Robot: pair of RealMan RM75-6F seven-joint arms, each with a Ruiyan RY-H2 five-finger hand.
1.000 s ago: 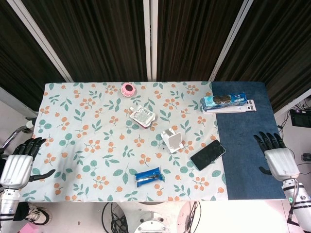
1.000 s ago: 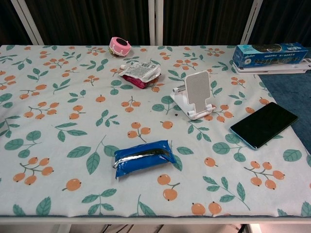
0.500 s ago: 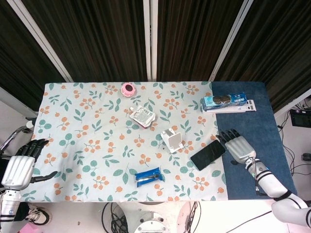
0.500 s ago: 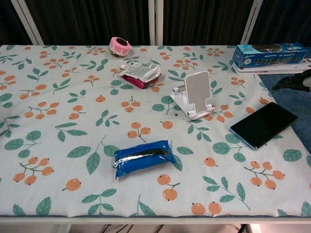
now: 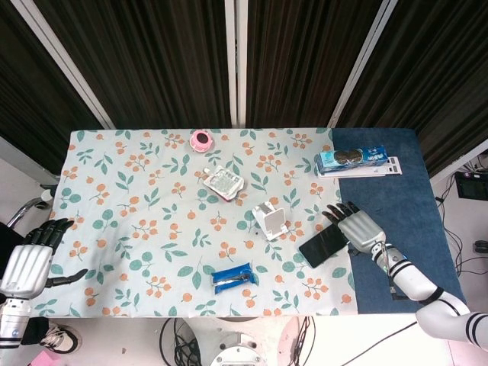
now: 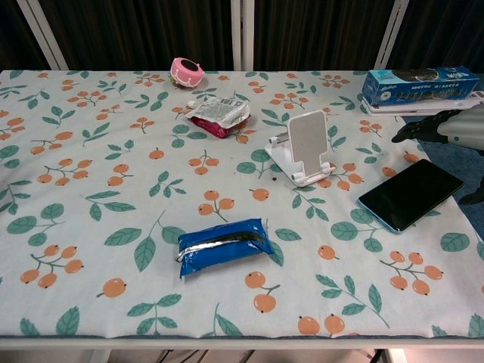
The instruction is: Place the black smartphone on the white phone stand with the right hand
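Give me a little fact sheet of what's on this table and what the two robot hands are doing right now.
phone: black smartphone lying flat, near the edge of the floral cloth
stand: white phone stand upright, nothing on it, left of the phone
right hand: right hand open, above the phone's far end, not gripping it
left hand: left hand open, off the table's left side
other items: blue packet, pink round object, silver pouch, blue box

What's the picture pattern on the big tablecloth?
The floral tablecloth is pale with orange berries and green leaves, clearest in the chest view.
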